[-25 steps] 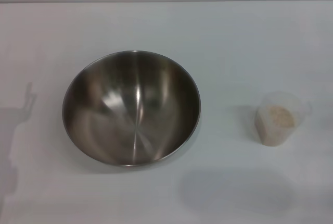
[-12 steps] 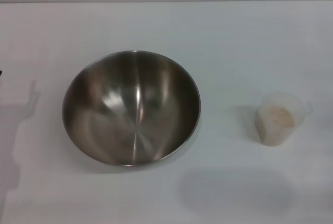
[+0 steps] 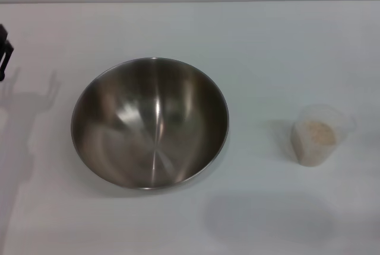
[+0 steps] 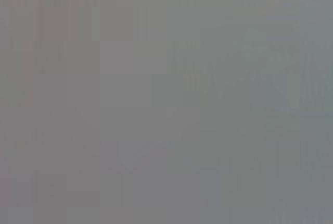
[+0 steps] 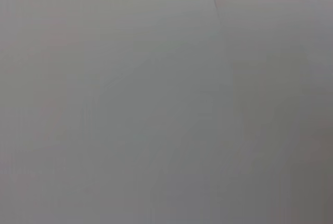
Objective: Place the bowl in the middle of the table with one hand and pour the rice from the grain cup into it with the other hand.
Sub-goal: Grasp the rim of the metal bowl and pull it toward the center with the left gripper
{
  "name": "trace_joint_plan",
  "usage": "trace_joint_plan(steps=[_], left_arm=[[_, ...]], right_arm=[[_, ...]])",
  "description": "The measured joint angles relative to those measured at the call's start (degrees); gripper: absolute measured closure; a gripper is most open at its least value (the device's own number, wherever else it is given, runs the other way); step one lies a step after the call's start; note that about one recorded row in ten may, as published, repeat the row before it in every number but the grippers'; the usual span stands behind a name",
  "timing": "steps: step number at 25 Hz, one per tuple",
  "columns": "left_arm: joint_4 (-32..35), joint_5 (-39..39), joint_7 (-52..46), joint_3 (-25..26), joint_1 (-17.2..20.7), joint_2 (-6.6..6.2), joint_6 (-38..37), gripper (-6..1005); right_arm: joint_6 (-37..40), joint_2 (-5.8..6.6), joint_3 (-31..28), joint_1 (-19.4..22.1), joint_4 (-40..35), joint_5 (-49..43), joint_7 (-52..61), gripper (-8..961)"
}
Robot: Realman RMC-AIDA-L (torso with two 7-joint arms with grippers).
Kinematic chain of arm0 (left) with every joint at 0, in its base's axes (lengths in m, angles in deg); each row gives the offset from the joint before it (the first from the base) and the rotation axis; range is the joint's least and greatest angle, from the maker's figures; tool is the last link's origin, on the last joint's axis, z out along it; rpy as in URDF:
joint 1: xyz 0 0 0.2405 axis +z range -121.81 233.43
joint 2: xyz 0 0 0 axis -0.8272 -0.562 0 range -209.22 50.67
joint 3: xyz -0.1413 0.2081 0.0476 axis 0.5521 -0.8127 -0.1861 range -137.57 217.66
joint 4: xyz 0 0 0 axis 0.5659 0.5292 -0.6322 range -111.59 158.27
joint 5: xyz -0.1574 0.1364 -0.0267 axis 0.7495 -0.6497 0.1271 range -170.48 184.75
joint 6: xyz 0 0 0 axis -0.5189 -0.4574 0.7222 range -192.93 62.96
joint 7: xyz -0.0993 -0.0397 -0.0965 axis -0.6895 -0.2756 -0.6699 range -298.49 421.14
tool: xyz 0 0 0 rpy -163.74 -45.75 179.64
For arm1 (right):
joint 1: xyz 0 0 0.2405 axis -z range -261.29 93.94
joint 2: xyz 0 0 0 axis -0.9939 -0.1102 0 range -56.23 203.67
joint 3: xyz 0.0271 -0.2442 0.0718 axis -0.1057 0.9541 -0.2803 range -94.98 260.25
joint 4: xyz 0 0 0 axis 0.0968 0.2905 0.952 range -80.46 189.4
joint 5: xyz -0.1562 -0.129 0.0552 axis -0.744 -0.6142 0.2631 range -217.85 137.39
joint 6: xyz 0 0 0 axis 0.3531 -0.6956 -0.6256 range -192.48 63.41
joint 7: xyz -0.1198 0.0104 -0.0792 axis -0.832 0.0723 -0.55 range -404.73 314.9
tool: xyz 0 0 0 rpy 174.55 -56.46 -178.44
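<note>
Bowl (image 3: 149,123): empty, left of centre on the counter (image 3: 267,47)
Grain cup (image 3: 318,134): right, holding rice (image 3: 318,133)
Left claw (image 3: 5,53): far-left edge; you probably can't judge its fingers
Risk: your rim grip slips on steel

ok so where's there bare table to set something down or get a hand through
Bare table spans the whole far side behind the bowl, and the gap between the bowl and the grain cup. The near strip is open too. Tightest is the left edge, where the left gripper is.

Left gripper (image 3: 4,53), black, angular, partly cropped
</note>
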Motion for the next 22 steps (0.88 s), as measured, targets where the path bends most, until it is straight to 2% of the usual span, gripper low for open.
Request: trace_joint_plan(steps=[1,2,4,5,6,7,8,9,12,13,14,15,17,18,19,22], left_arm=[[-3.45,-0.05,1.06,0.43,0.19,-1.23,3.42,190],[-3.45,-0.05,1.06,0.43,0.19,-1.23,3.42,192],[-9.92,-0.03,6.34,2.92,1.21,-2.51,10.93,195],[-9.92,-0.03,6.34,2.92,1.21,-2.51,10.93,197],[-19.93,-0.71,16.94,8.29,3.79,-2.5,22.31,198],[-21.41,-1.02,18.33,9.11,4.25,-2.37,23.91,200],[-28.69,-3.3,24.07,13.54,6.56,-1.47,32.42,200],[-28.69,-3.3,24.07,13.54,6.56,-1.47,32.42,200],[-37.59,-7.39,26.03,18.97,8.76,-0.06,44.79,200],[-43.42,-8.98,26.04,22.39,9.67,0.94,53.92,200],[-43.42,-8.98,26.04,22.39,9.67,0.94,53.92,200],[-47.14,-9.21,26.04,24.56,9.76,1.51,60.07,200],[-48.52,-9.19,26.04,25.44,9.57,1.64,62.65,200],[-51.78,-8.78,25.64,27.81,8.83,1.93,69.11,200],[-51.78,-8.78,25.64,27.81,8.83,1.93,69.11,200],[-55.86,-7.6,24.54,32.31,7.24,2.83,78.96,201]], right_arm=[[0.0,0.0,0.0,0.0,0.0,0.0,0.0,113],[0.0,0.0,0.0,0.0,0.04,0.0,0.0,113],[0.01,0.0,0.05,-0.11,0.08,0.0,0.0,113],[0.01,0.0,0.21,-0.26,0.09,0.0,0.0,113],[0.01,0.0,0.21,-0.26,0.09,0.0,0.0,113],[0.01,0.0,0.3,-0.29,0.12,0.0,0.0,114],[-0.1,0.0,0.35,-0.36,0.25,0.0,0.0,114],[-0.1,0.0,0.35,-0.36,0.25,0.0,0.0,114],[-0.39,0.0,0.39,-0.53,0.48,0.0,0.0,114],[-0.42,-0.01,0.47,-0.62,0.53,0.0,0.0,114],[-0.42,-0.01,0.47,-0.62,0.53,0.0,0.0,114],[-0.43,-0.02,0.49,-0.63,0.53,0.0,0.01,114],[-0.45,-0.07,0.51,-0.72,0.61,0.0,0.0,114],[-0.46,-0.08,0.52,-0.75,0.72,0.0,0.0,113],[-0.46,-0.08,0.52,-0.75,0.72,0.0,0.0,113],[-0.51,-0.09,0.53,-0.79,0.78,0.0,0.0,113]])
